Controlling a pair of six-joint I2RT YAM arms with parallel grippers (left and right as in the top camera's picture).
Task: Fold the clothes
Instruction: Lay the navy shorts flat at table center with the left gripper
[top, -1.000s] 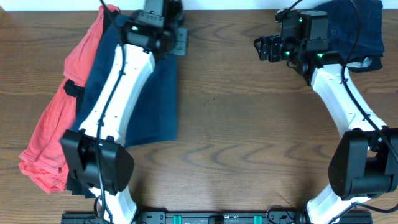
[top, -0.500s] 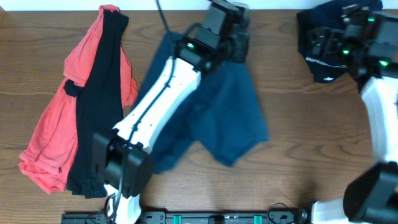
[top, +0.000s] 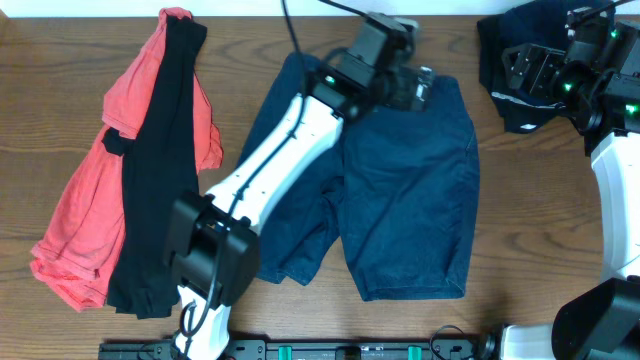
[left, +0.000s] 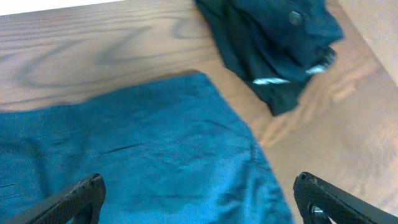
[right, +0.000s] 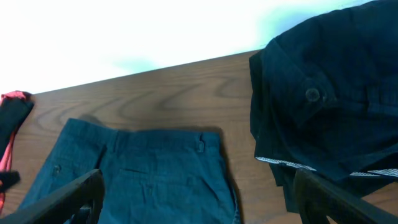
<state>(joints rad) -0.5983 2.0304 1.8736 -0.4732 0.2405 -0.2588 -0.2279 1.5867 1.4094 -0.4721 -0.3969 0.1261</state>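
Note:
Blue shorts (top: 400, 190) lie spread flat in the middle of the table, waistband toward the far edge. My left gripper (top: 415, 88) hovers open over the waistband's right part with nothing between its fingers. In the left wrist view the shorts (left: 137, 149) fill the space under the open left gripper (left: 199, 199). A dark navy garment (top: 515, 35) lies bunched at the far right. My right gripper (top: 522, 70) is open high above its left part. The right wrist view shows the shorts (right: 143, 168) at left and the navy garment (right: 329, 106) at right, with the right gripper (right: 199, 199) open and holding nothing.
A coral red garment (top: 85, 210) and a black garment (top: 160, 170) lie in long heaps at the left. The left arm (top: 280, 160) stretches diagonally over the shorts' left leg. The table's far edge (top: 300, 12) runs just behind the waistband.
The left gripper pulled the blue shorts from the left heap to the middle, then opened and let go. The shorts now lie spread out. The right arm swung right toward the navy garment.

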